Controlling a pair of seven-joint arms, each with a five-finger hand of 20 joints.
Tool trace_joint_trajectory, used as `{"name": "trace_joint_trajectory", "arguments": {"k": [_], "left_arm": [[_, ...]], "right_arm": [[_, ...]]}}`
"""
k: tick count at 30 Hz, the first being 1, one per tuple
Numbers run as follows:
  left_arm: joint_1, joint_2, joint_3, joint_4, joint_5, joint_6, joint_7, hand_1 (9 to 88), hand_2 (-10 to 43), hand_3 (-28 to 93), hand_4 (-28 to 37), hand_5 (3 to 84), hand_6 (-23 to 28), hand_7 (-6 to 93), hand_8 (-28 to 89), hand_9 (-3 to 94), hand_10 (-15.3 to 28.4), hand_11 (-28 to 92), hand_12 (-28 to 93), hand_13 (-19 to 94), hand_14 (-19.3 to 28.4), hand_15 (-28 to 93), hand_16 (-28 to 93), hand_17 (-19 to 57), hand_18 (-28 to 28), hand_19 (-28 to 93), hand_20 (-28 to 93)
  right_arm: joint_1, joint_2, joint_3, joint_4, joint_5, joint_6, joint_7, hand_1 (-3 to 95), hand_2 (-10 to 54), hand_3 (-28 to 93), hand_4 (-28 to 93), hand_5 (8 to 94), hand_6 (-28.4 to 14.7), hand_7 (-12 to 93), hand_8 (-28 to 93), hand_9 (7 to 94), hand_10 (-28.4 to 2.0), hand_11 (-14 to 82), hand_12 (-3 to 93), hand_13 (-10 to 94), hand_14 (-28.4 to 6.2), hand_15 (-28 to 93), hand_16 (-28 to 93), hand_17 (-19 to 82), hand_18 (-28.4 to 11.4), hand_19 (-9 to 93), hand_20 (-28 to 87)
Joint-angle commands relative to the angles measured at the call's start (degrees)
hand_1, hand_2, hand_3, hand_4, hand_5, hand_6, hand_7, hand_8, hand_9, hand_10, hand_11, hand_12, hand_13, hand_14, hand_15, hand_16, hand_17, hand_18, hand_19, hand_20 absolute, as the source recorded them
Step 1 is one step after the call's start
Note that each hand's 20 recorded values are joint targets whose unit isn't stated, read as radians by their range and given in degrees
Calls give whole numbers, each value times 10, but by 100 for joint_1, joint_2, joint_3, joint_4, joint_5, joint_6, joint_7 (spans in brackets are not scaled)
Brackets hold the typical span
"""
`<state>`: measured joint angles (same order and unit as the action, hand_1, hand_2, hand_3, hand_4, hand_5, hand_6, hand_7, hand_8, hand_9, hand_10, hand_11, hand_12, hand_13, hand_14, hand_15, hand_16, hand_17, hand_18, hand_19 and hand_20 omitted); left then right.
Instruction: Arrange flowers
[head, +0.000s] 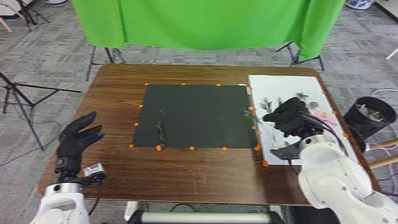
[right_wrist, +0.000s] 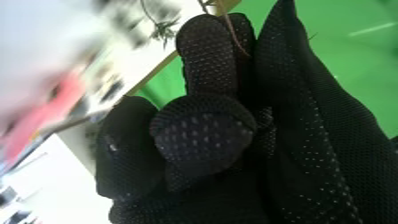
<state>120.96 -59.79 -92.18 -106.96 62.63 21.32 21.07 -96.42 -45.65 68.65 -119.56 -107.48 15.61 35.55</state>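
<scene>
The head view shows the left hand (head: 78, 137) spread by the table's (head: 204, 175) left edge, a sprig (head: 161, 132) near the mat's (head: 204, 110) near-left corner, and the right hand (head: 286, 117) over the sheet (head: 284, 85); the right wrist view shows it pinching a thin stem (right_wrist: 234, 35).

A green stem (head: 161, 134) lies on dark mat (head: 200, 115), pink flower (head: 326, 117) and leafy sprigs (head: 302, 96) on white sheet (head: 275, 82).
</scene>
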Motion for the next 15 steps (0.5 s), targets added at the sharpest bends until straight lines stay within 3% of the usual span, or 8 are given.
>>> {"name": "trace_joint_trajectory", "arguments": {"k": [1, 15], "left_arm": [[65, 18, -9, -37, -8, -38, -60, 519, -95, 668, -77, 398, 1, 251, -129, 302, 91, 238, 96, 372, 130, 288, -13, 193, 128, 277, 298], [86, 67, 58, -58, -62, 8, -59, 519, -95, 666, -81, 395, 0, 250, -126, 301, 91, 234, 100, 371, 130, 285, -11, 190, 128, 274, 297]], "right_arm": [[1285, -646, -1204, 278, -353, -96, -177, 554, -71, 588, -87, 818, -56, 194, 218, 937, -117, 352, 221, 937, -26, 596, 174, 768, -65, 867, 327], [2634, -1345, -2764, 1316, 167, 110, -153, 554, -77, 591, -84, 821, -58, 200, 218, 937, -114, 360, 218, 937, -23, 599, 172, 771, -63, 867, 327]]}}
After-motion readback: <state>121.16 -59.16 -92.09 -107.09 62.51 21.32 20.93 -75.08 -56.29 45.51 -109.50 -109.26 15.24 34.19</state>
